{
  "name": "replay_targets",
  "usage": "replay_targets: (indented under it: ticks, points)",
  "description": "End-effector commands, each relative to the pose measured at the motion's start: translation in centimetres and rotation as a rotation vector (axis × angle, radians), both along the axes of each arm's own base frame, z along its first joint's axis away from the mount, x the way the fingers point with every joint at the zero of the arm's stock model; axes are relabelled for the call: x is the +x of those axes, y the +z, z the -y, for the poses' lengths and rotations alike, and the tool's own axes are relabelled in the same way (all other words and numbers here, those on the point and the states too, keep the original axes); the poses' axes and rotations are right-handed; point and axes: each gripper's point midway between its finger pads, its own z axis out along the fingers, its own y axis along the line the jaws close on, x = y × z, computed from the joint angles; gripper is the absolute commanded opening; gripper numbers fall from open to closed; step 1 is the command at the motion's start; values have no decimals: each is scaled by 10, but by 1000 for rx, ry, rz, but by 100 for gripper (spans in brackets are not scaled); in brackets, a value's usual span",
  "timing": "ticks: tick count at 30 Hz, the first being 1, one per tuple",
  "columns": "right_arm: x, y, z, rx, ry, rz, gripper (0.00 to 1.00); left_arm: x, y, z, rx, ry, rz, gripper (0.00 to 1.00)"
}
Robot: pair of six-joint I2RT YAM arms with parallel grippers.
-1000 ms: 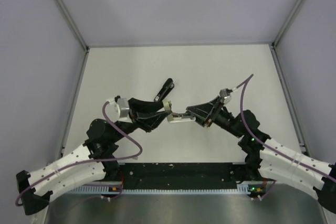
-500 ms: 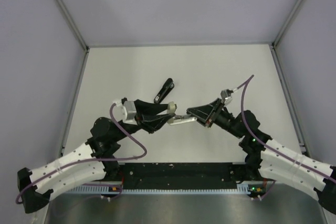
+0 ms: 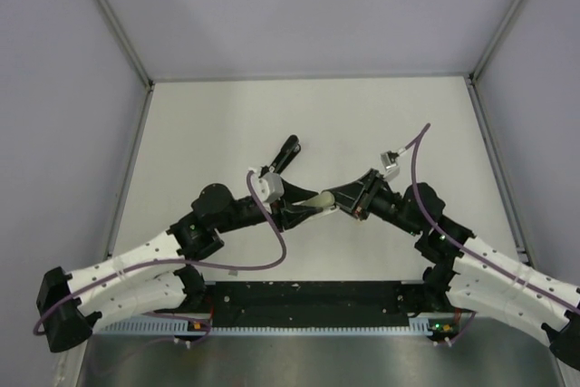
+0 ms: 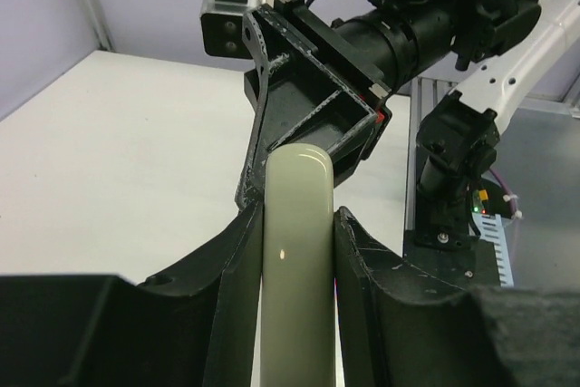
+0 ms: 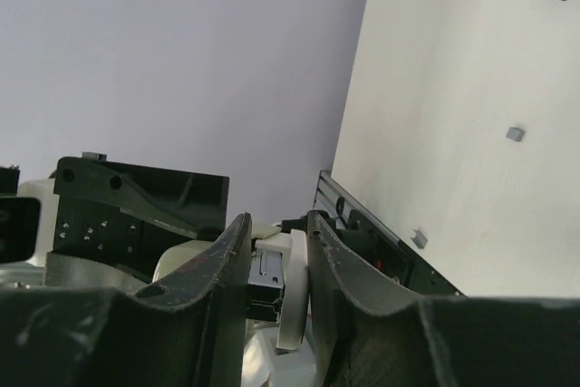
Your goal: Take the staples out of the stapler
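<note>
Stapler [image 3: 284, 154], slim, black and oblong, lies slantwise on the matte white worktop [image 3: 381, 115], just beyond the left hand [image 3: 304, 208] and held by neither hand. Between the two arms, above the worktop, a grey-green bar [image 3: 317, 203] spans the gap. It is smooth, faintly glossy and round-ended (the left wrist view shows a small glint on it). The left hand is clamped on this bar, its dark, rough-edged fingers [image 4: 240, 269] pressed against both flanks. The right hand [image 3: 333, 198] meets the bar's other end, its fingers drawn in close around that pale end.
</note>
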Motion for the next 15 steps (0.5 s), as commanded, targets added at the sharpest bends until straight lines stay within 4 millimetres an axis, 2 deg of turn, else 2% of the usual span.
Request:
replay_targets:
  ticks: [1,3,10,15]
  points:
    - [-11,53,-3,60,51,125,0,-2,-7,7,53,-31,16,0]
    - [-10,49,-3,49,50,125,0,-1,-14,8,73,-26,9,0]
    - [-4,32,5,-28,-3,124,41,13,-22,0,126,64,18,0]
    - [3,24,15,-101,-61,142,50,29,-20,-14,148,177,39,0]
